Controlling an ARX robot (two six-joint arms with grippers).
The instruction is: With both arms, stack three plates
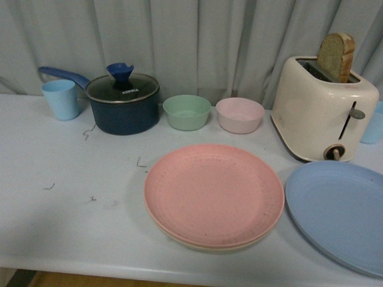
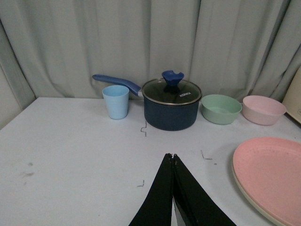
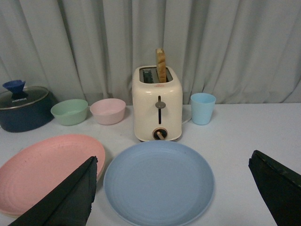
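The pink plate [image 1: 213, 193] lies on the beige plate [image 1: 204, 244], whose rim shows under its front edge, at the table's middle. The light blue plate [image 1: 343, 213] lies flat on the table to their right, apart from them. My left gripper [image 2: 172, 157] is shut and empty above the bare table, with the pink plate [image 2: 270, 176] off to its side. My right gripper [image 3: 173, 161] is open wide and empty, its fingers [image 3: 77, 190] spread on either side of the blue plate [image 3: 159, 182]. Neither arm shows in the front view.
Along the back stand a light blue cup [image 1: 60, 98], a dark lidded saucepan [image 1: 122, 105], a small green bowl [image 1: 186, 112], a small pink bowl [image 1: 239, 115], a cream toaster [image 1: 322, 108] with a bread slice, and another blue cup [image 1: 376, 122]. A curtain hangs behind.
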